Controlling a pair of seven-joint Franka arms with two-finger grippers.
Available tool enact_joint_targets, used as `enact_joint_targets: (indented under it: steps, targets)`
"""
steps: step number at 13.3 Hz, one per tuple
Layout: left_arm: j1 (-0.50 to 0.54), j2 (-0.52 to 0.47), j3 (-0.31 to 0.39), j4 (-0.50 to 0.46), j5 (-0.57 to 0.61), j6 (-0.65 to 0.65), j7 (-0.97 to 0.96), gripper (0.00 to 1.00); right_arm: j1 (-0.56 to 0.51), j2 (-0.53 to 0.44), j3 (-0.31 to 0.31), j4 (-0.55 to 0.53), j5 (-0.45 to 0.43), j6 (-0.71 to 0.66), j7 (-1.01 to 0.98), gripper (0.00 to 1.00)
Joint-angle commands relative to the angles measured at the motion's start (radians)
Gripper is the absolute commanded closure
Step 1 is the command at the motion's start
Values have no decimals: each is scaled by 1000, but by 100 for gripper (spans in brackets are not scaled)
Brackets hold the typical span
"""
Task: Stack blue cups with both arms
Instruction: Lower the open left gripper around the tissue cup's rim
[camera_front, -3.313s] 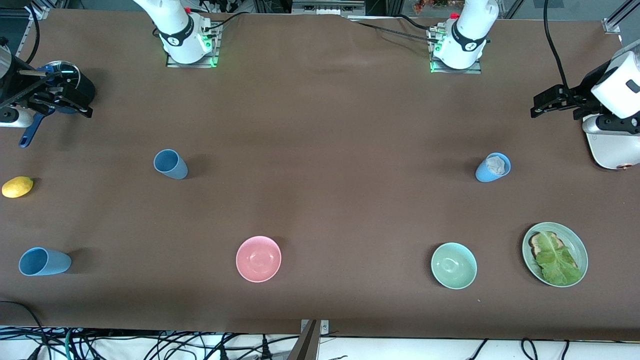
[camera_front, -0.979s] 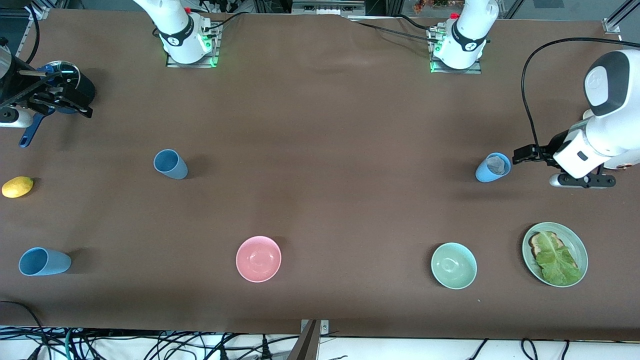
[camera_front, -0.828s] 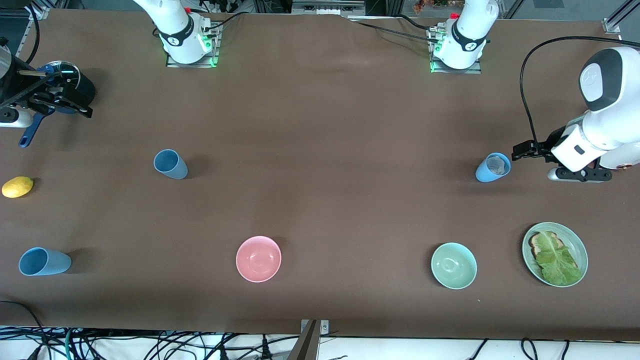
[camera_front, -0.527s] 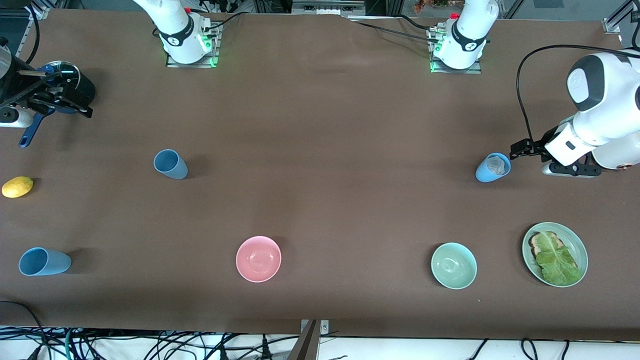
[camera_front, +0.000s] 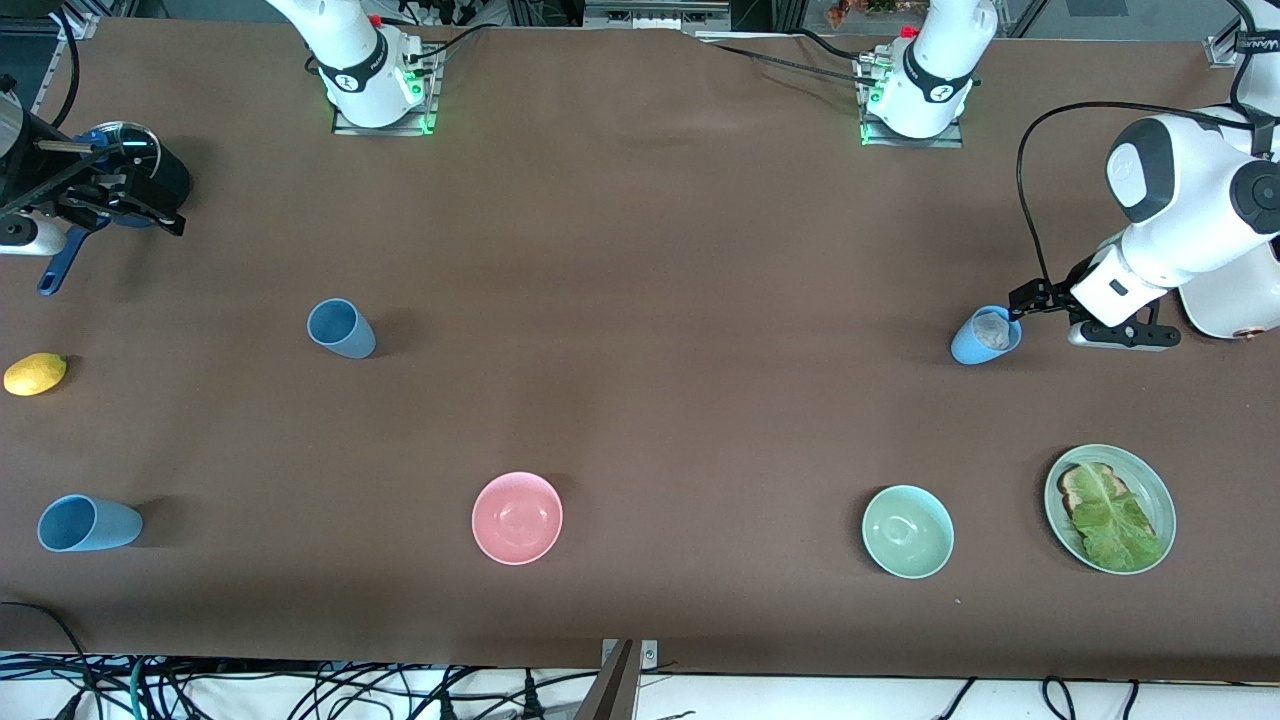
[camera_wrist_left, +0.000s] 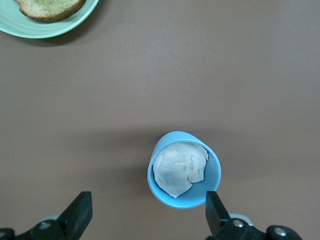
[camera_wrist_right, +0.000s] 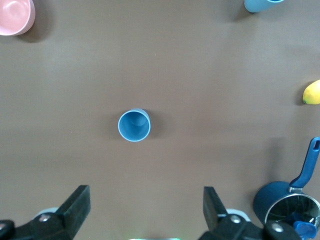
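the left gripper (camera_front: 1022, 301) has its fingers (camera_wrist_left: 216, 212) spread wide, holding nothing, one fingertip at the rim of the sky-blue cup (camera_front: 985, 336) at the left arm's end of the table; that cup holds crumpled white paper (camera_wrist_left: 179, 168). the right gripper (camera_front: 150, 205) waits, spread and empty, over a dark blue saucepan (camera_wrist_right: 287, 196) at the right arm's end. a slate-blue cup (camera_front: 340, 328) stands upright and empty; from it, another blue cup (camera_front: 88, 523) lies at about 8 o'clock, the pink bowl (camera_front: 517, 517) at 4 o'clock. no writing is readable.
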Motion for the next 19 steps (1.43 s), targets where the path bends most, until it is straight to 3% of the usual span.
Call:
enact_joint_targets:
  steps: [1, 7, 15, 19]
  targets:
    - [-3, 12, 5, -14, -20, 53, 28, 0, -11, 6, 5, 20, 10, -10, -4, 0]
    - [-16, 60, 3, -16, -49, 122, 28, 0, -11, 8, 5, 20, 11, -9, -4, 0]
    - [-22, 67, 3, -123, -51, 310, 70, 0, -11, 8, 5, 20, 10, -7, -4, 0]
    - [-17, 75, 5, -130, -158, 321, 192, 0, -11, 8, 5, 20, 10, -6, -7, 0]
